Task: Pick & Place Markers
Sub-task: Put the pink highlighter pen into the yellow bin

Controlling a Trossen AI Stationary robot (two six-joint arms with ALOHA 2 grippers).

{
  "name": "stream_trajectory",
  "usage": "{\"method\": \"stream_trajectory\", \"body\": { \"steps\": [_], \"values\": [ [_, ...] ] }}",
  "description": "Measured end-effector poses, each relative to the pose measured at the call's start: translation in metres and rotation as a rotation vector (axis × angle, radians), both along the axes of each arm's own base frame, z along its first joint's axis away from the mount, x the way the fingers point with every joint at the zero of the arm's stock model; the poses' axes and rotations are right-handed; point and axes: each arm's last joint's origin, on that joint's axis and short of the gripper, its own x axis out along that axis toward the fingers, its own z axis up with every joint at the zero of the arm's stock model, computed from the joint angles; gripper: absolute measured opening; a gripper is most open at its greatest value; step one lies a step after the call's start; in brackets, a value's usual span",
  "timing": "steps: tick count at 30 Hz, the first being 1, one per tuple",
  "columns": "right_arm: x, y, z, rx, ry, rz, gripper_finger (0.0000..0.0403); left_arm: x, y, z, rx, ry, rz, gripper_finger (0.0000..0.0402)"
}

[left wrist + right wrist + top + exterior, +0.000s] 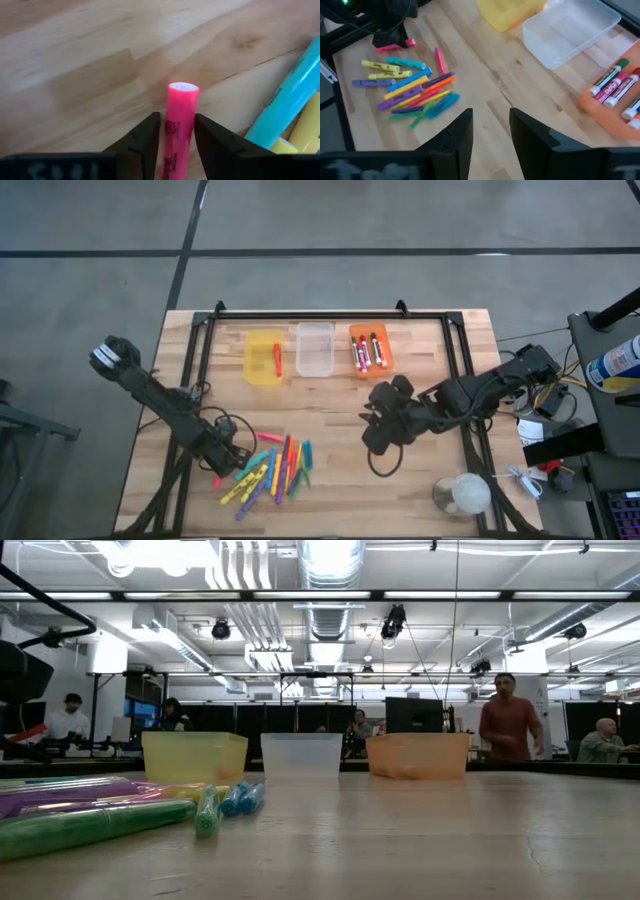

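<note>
A loose pile of markers [270, 470] in many colours lies flat on the table near its front left; the low view shows it too [100, 815]. At the pile's left edge lies a pink marker [182, 105], also visible in the right wrist view [395, 47]. My left gripper [222, 468] points down over it. Its open fingers stand close on either side of the marker's body. My right gripper [491, 120] hangs open and empty above the table's middle right [378, 442]. Another pink marker [268, 437] lies apart, behind the pile. My left gripper comes from above, pointing down, with one finger [145, 140] on each long side of the pink marker's body [177, 135], a little back from its white-rimmed end. The marker lies flat on the table. Whether the fingers touch it, I cannot tell.
Three bins stand in a row at the table's far side. The yellow bin [264, 357] holds a red marker, the clear one [314, 348] shows nothing inside, and the orange one [370, 350] holds several markers. A rounded clear object [462, 495] sits at the front right. People stand beyond the table.
</note>
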Motion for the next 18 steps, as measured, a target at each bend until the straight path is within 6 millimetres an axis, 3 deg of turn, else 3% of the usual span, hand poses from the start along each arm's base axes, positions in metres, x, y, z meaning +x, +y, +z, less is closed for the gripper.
{"method": "stream_trajectory", "body": {
  "steps": [9,18],
  "values": [
    [0.004,-0.009,0.000,-0.024,0.009,-0.006,0.0121,-0.001,0.001,-0.002,0.008,0.006,-0.004,0.0053],
    [0.005,-0.012,0.000,-0.020,0.004,-0.019,0.0121,0.001,0.001,0.008,0.008,-0.023,-0.018,0.0052]
  ]
}}
